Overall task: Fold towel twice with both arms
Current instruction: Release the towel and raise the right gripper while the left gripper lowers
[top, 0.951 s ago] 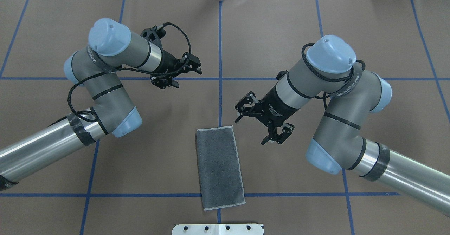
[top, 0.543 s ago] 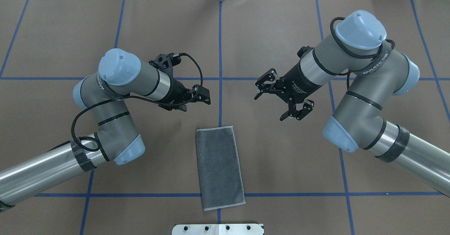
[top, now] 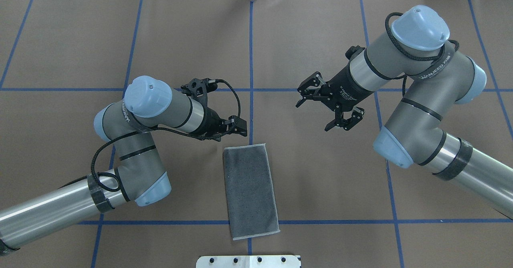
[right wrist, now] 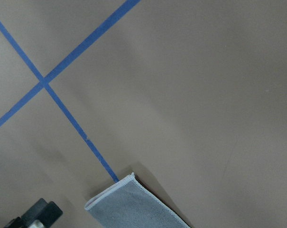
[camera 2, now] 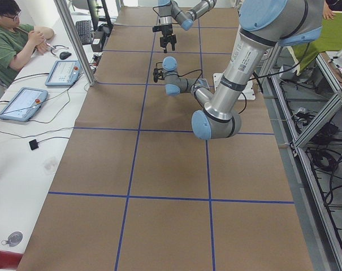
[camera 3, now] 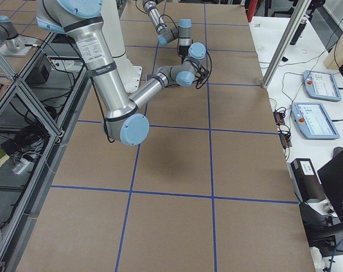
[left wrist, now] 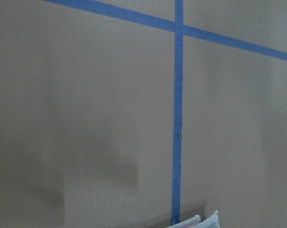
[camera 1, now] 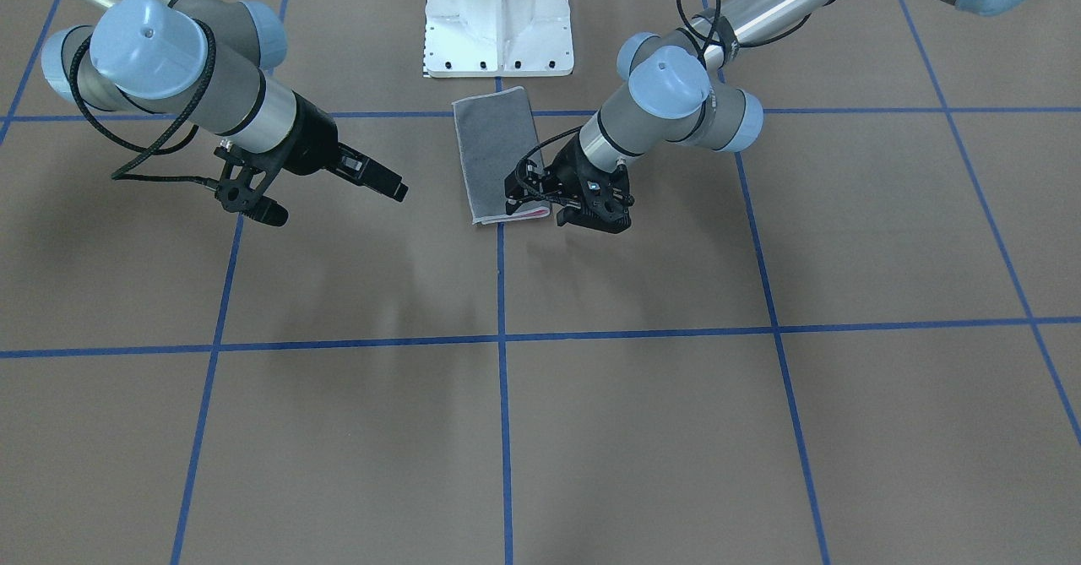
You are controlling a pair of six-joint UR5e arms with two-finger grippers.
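Note:
The towel (top: 250, 192) lies flat on the table, folded into a long dark grey rectangle with light edging. Pink shows at its far end (camera 1: 532, 213). My left gripper (top: 239, 128) hovers low at the towel's far left corner, and its fingers (camera 1: 591, 214) look open with nothing between them. One towel corner (left wrist: 195, 222) peeks into the bottom of the left wrist view. My right gripper (top: 312, 117) hangs wide open and empty, beyond the towel and to its right, well clear of it. The right wrist view shows the towel's far corner (right wrist: 134, 204).
The white pedestal base plate (top: 248, 261) sits just behind the towel's near end. Blue tape lines (top: 251, 59) grid the brown table cover. A person (camera 2: 12, 39) sits at a side desk with tablets (camera 2: 21, 103).
My left gripper has swung nearer and down to the towel's far left corner. My right gripper has pulled away from the towel, farther out and to the right. The towel has not moved.

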